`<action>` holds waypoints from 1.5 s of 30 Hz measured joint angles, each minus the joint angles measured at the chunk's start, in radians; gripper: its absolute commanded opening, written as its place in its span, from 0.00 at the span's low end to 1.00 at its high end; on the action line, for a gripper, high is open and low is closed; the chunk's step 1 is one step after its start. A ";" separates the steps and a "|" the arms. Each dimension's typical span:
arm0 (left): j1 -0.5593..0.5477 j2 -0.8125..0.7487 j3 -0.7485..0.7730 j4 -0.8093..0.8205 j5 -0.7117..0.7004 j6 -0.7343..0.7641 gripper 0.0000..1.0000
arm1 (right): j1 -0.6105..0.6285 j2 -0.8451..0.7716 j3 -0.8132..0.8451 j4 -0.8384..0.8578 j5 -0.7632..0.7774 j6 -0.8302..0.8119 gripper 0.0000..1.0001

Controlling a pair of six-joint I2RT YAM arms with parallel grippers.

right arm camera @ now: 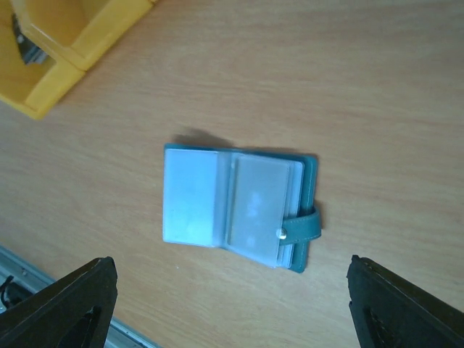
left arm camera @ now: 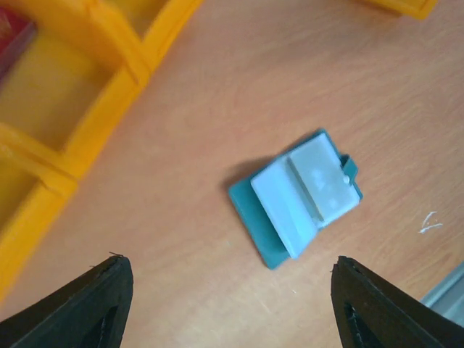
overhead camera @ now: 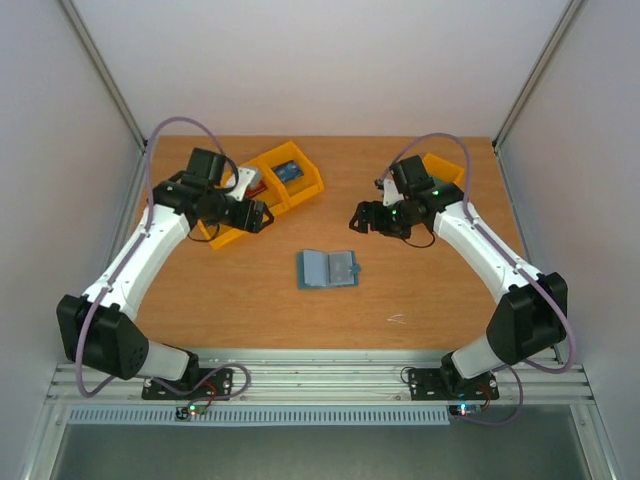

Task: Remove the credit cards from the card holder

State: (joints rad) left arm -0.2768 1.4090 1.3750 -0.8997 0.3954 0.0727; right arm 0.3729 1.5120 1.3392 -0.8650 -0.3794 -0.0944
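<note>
The card holder lies open on the wooden table, teal cover down, with its pale blue pockets facing up and its snap strap folded over the right edge. No coloured card shows in the pockets. A blue credit card lies in an orange bin, and a red edge shows in the bin beside it. My left gripper hovers open up and left of the holder. My right gripper hangs open up and right of it. Neither holds anything.
Joined orange bins stand at the back left, close under the left arm. Another orange bin sits at the back right; a dark flat thing lies in it. A small white scratch marks the table near the front.
</note>
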 measured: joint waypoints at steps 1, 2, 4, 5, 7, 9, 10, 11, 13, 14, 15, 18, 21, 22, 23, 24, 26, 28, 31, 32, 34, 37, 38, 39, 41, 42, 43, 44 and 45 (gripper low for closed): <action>-0.006 0.000 -0.034 0.004 0.001 -0.047 0.76 | 0.008 -0.004 -0.021 0.012 0.009 0.014 0.87; -0.012 0.000 -0.065 0.011 0.000 -0.087 0.75 | 0.014 -0.010 -0.046 0.026 0.016 0.027 0.87; -0.031 0.000 -0.126 0.038 0.004 -0.158 0.76 | 0.021 -0.018 -0.088 0.047 0.025 0.051 0.86; -0.046 0.002 -0.159 0.055 0.008 -0.195 0.77 | 0.026 -0.023 -0.117 0.057 0.031 0.067 0.86; -0.077 0.013 -0.209 0.086 0.023 -0.254 0.80 | 0.033 -0.031 -0.171 0.071 0.040 0.095 0.86; -0.114 0.034 -0.244 0.124 0.035 -0.300 0.88 | 0.036 -0.034 -0.213 0.080 0.048 0.114 0.86; -0.135 0.047 -0.257 0.145 0.040 -0.316 0.93 | 0.038 -0.036 -0.235 0.091 0.050 0.124 0.86; -0.154 0.060 -0.268 0.167 0.046 -0.329 0.98 | 0.040 -0.038 -0.256 0.098 0.050 0.132 0.86; -0.183 0.080 -0.288 0.205 0.053 -0.343 0.99 | 0.043 -0.038 -0.290 0.113 0.050 0.146 0.86; -0.196 0.092 -0.299 0.223 0.059 -0.352 0.99 | 0.043 -0.038 -0.305 0.123 0.050 0.151 0.86; -0.203 0.100 -0.307 0.235 0.066 -0.354 0.99 | 0.043 -0.038 -0.314 0.130 0.050 0.155 0.86; -0.214 0.139 -0.328 0.276 0.072 -0.367 0.99 | 0.044 -0.028 -0.328 0.155 0.044 0.165 0.83; -0.214 0.195 -0.336 0.307 0.069 -0.384 0.99 | 0.050 0.008 -0.327 0.189 0.036 0.168 0.79; -0.214 0.213 -0.336 0.315 0.069 -0.388 0.99 | 0.053 0.025 -0.327 0.196 0.033 0.168 0.77; -0.214 0.235 -0.336 0.328 0.069 -0.392 0.99 | 0.056 0.043 -0.326 0.205 0.031 0.167 0.76; -0.215 0.259 -0.336 0.339 0.068 -0.399 0.99 | 0.061 0.071 -0.323 0.212 0.026 0.168 0.75; -0.220 0.300 -0.336 0.356 0.063 -0.410 0.99 | 0.065 0.114 -0.315 0.220 0.020 0.167 0.73; -0.224 0.325 -0.339 0.368 0.060 -0.418 0.99 | 0.066 0.154 -0.301 0.227 0.015 0.167 0.70; -0.229 0.343 -0.341 0.391 0.060 -0.426 0.99 | 0.066 0.197 -0.280 0.241 0.008 0.164 0.65; -0.232 0.348 -0.341 0.398 0.060 -0.428 0.99 | 0.066 0.206 -0.275 0.246 0.005 0.164 0.63; -0.240 0.360 -0.338 0.417 0.061 -0.430 0.99 | 0.066 0.226 -0.263 0.256 -0.005 0.163 0.62; -0.248 0.370 -0.333 0.441 0.063 -0.431 0.99 | 0.068 0.249 -0.259 0.277 -0.025 0.163 0.58; -0.252 0.373 -0.332 0.449 0.065 -0.431 0.99 | 0.068 0.255 -0.259 0.282 -0.033 0.163 0.56; -0.254 0.375 -0.331 0.457 0.068 -0.430 0.99 | 0.068 0.261 -0.259 0.286 -0.042 0.163 0.55; -0.257 0.380 -0.330 0.476 0.073 -0.427 0.99 | 0.068 0.279 -0.259 0.304 -0.068 0.166 0.52; -0.258 0.384 -0.329 0.484 0.076 -0.426 0.98 | 0.068 0.287 -0.259 0.311 -0.077 0.168 0.51; -0.258 0.386 -0.327 0.488 0.078 -0.425 0.97 | 0.068 0.295 -0.259 0.320 -0.090 0.173 0.50; -0.258 0.391 -0.323 0.491 0.080 -0.424 0.95 | 0.068 0.300 -0.259 0.326 -0.101 0.177 0.49; -0.257 0.396 -0.319 0.494 0.082 -0.423 0.92 | 0.067 0.302 -0.259 0.330 -0.111 0.185 0.49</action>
State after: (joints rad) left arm -0.5343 1.8053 1.0565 -0.4061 0.4770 -0.3504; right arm 0.4397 1.8141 1.0801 -0.5354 -0.4904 0.0902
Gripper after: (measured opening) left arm 0.975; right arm 0.505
